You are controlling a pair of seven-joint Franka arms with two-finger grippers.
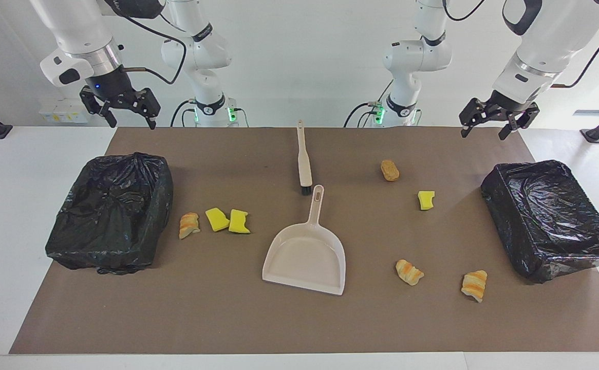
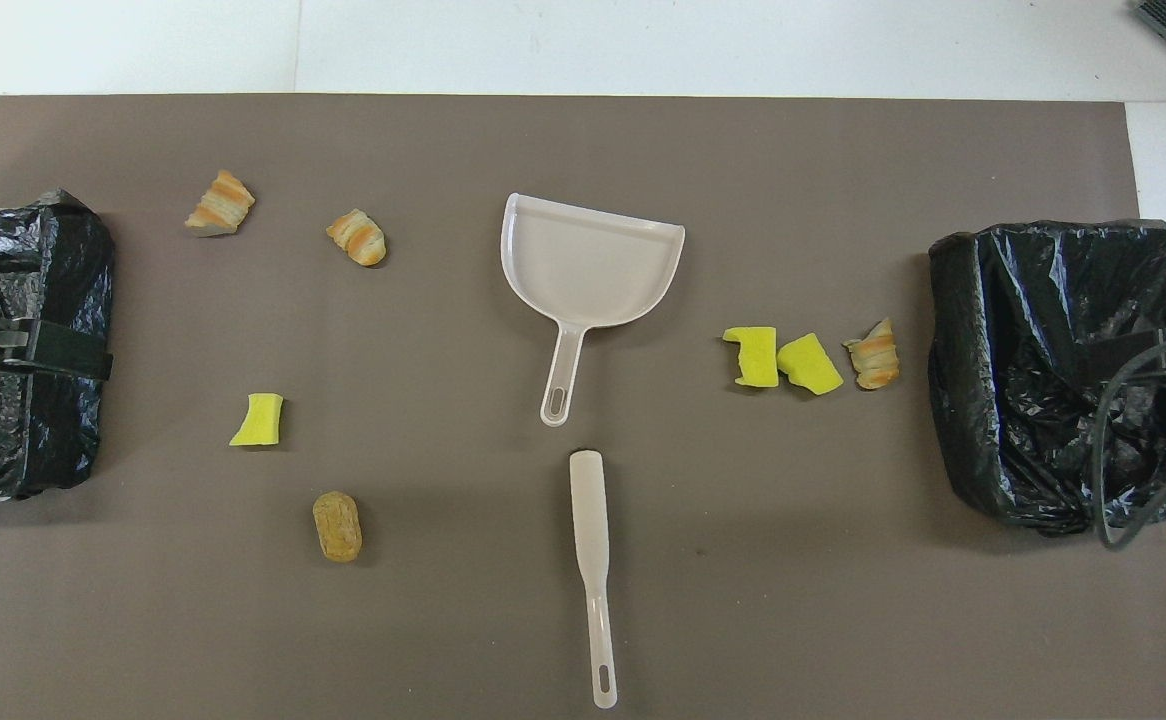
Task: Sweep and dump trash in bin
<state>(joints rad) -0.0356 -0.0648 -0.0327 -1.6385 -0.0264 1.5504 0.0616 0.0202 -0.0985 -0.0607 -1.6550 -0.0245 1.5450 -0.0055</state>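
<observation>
Nothing is being swept yet: the left gripper (image 1: 491, 125) and right gripper (image 1: 120, 109) are hanging empty, jaws wide, near the robots' edge of the mat (image 1: 227, 308). The trash (image 1: 214, 221) is lying scattered on the mat either side of the dustpan (image 1: 307, 254). The next move, I judge, is taking brush (image 1: 303, 156) and dustpan by their handles; white table (image 1: 12, 205) and wall (image 1: 304, 51) are surrounding the brown mat, with a bin (image 1: 112, 210) at each end.
</observation>
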